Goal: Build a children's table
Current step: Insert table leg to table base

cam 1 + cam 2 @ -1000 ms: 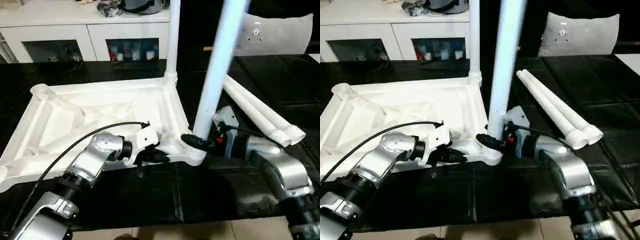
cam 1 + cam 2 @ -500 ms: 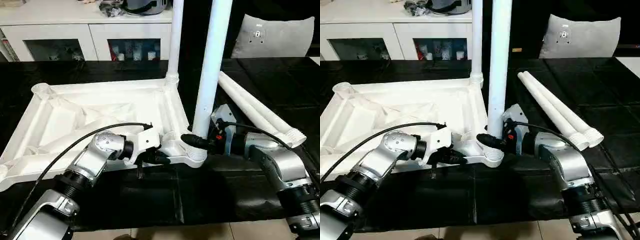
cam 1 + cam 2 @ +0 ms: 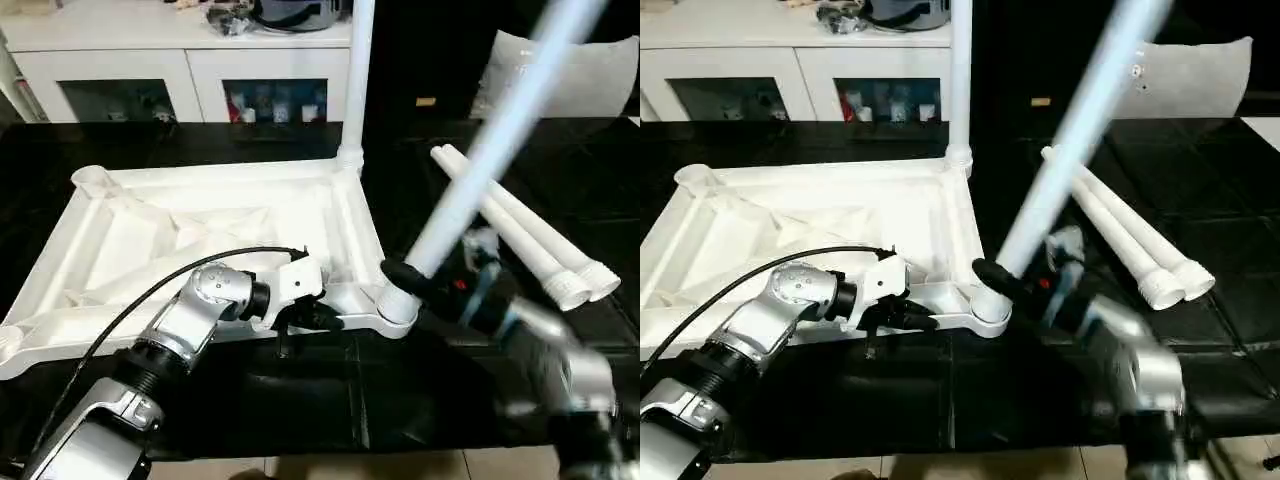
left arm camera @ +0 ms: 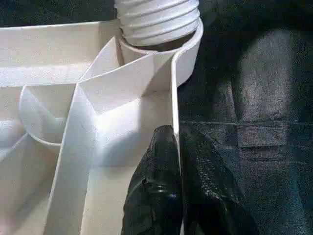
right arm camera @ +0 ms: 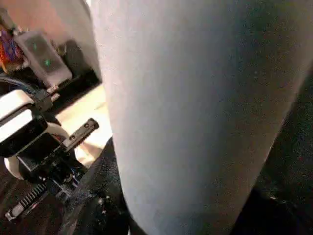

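Seating the second leg (image 3: 480,160), clamped and tilted by the right gripper (image 3: 408,282), needs uprighting into its corner socket (image 3: 397,307) while the left gripper (image 4: 178,161) pinches the tabletop's rim (image 4: 174,103).

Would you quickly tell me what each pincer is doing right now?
Left pincer: closed on the tabletop's near rim.
Right pincer: closed around the tilted leg just above its corner socket.

My forearms (image 3: 170,335) are silver with ribbed black collars. A black cable (image 3: 150,295) runs to my white left wrist (image 3: 295,285). My fingers (image 4: 156,196) are glossy black.
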